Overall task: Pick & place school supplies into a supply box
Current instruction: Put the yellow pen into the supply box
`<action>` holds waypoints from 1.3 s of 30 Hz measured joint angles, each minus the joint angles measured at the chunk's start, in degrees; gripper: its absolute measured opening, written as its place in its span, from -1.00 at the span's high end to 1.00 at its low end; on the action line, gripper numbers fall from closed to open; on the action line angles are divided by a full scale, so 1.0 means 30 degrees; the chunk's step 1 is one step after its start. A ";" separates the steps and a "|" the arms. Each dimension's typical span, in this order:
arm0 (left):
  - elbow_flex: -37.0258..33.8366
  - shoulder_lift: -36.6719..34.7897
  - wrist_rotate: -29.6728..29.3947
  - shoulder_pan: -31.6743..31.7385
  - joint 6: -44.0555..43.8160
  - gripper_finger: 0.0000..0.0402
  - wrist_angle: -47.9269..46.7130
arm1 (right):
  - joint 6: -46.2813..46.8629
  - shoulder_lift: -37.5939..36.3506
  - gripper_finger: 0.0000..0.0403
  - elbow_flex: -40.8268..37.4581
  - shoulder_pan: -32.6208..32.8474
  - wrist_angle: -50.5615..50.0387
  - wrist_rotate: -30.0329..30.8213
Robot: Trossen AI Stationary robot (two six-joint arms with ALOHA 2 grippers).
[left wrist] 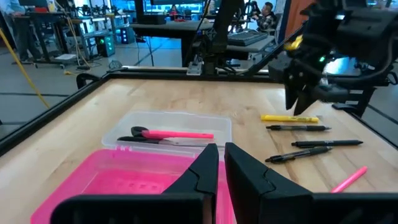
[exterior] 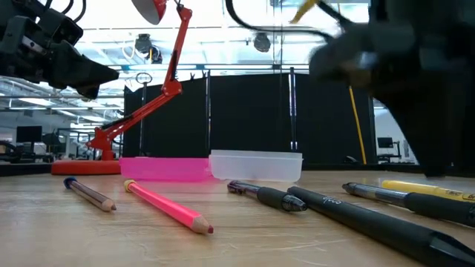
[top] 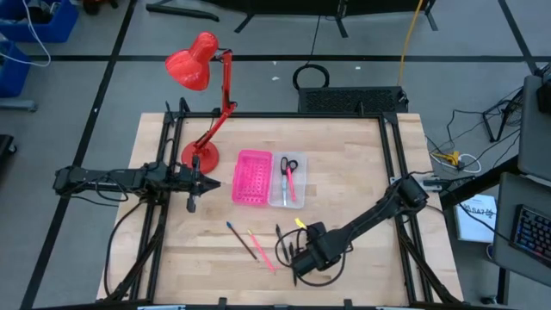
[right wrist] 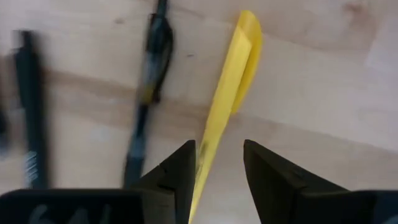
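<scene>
— Two arms are pictured over the wooden surface (top: 344,172); what is seen at the left?

— At the left, the left pincer (top: 193,203) is held idle and clenched beside the pink tray (top: 251,178), near the red lamp (top: 207,95). Next to the tray, the supply box (top: 287,200) is shown already holding the scissors (top: 287,168) and a pink pen (top: 291,184).

— And further right?

— A blue-tipped pencil (top: 242,238) and a pink pencil (top: 261,251) are left lying on the surface, then several black pens (left wrist: 298,128). The right pincer (top: 299,258) is poised above the yellow pen (right wrist: 227,93), its fingers parted to either side of the barrel, nothing gripped yet.

— Which step is judged to be in hand?

— The picking of the yellow pen. A lowering and a closing across the barrel would be called for next, then a carry to the supply box.
</scene>
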 joint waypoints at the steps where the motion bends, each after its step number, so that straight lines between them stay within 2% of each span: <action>1: 0.0000 0.0000 -0.0002 -0.0002 -0.0009 0.81 0.0000 | -0.0004 0.0016 0.36 -0.0371 -0.0016 0.0276 -0.0004; 4: 0.0000 -0.0003 0.0001 0.0000 -0.0036 0.81 -0.0009 | -0.0185 0.0016 0.36 -0.1550 -0.0104 0.1658 -0.0179; 11: 0.0000 0.0000 0.0016 -0.0003 -0.0036 0.81 -0.0023 | -0.2303 -0.0115 0.43 -0.3882 -0.0408 0.2960 -0.2544; 16: 0.0000 0.0000 0.0023 -0.0005 -0.0029 0.81 -0.0030 | -0.3443 -0.0117 0.60 -0.5005 -0.0355 0.3235 -0.3550; 21: 0.0000 0.0000 0.0023 0.0000 -0.0036 0.81 -0.0045 | -0.3622 -0.0140 0.89 -0.5401 -0.0374 0.3598 -0.4217; 27: 0.0000 -0.0003 0.0023 0.0000 -0.0032 0.81 -0.0047 | -0.4580 -0.0225 0.91 -0.5516 -0.0589 0.3945 -0.4992; 32: 0.0000 0.0000 0.0018 0.0000 -0.0024 0.81 -0.0045 | -0.4574 -0.2202 0.91 -0.5525 -0.0667 0.4716 -0.3627; 39: 0.0000 0.0000 -0.0013 0.0000 0.0037 0.81 -0.0045 | -0.3140 -0.7016 0.91 -0.5480 -0.1966 0.5092 0.1180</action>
